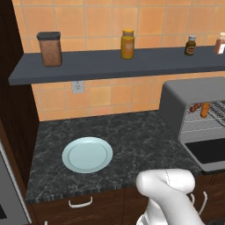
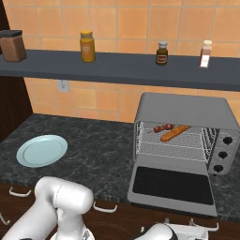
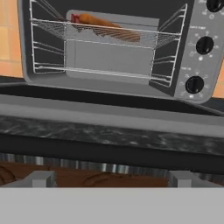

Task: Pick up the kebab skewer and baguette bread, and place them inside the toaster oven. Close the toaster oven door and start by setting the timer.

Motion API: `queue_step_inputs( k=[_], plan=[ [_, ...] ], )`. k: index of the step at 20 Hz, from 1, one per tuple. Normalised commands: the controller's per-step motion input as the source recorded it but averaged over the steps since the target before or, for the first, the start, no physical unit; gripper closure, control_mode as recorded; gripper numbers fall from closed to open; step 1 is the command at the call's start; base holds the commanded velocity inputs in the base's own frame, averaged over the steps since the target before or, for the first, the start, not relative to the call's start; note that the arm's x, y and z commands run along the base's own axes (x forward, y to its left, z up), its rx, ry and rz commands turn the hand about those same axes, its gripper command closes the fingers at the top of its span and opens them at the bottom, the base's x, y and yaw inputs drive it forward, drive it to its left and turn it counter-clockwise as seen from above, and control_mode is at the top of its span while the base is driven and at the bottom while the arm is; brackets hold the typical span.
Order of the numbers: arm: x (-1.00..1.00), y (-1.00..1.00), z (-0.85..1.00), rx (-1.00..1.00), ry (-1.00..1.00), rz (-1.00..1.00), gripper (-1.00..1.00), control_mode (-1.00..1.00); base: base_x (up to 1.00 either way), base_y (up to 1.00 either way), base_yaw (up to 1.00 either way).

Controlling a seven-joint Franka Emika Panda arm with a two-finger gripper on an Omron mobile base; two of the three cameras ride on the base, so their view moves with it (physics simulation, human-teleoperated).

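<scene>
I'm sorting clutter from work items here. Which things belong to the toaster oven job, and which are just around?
Job: kebab skewer, baguette bread, toaster oven, toaster oven door, its knobs.
Just around: pale blue plate, shelf jars and bottles, wall outlet.

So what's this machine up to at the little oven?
The skewer and the baguette already lie side by side on the upper rack inside the toaster oven. Its door hangs open, folded down flat in front. The gripper, open and holding nothing, sits low in front of that door, facing the oven. The plate on the counter is bare. Shutting the door and setting the timer look like what's left.
</scene>
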Motion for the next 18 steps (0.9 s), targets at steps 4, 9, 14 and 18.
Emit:
queue_step_inputs(
  k=[4,9,14,18],
  plan=[
    [0.14,0.00,-0.17,0.01,0.02,-0.03,-1.00,-1.00,0.00,0.00,0.00],
    [0.28,0.00,-0.04,0.02,0.00,-0.03,-1.00,-1.00,0.00,0.00,0.00],
    [0.21,0.00,-0.01,0.00,0.00,-0.01,-1.00,-1.00,0.00,0.00,0.00],
    [0.13,0.00,-0.04,0.00,0.02,0.00,-1.00,-1.00,0.00,0.00,0.00]
  ],
)
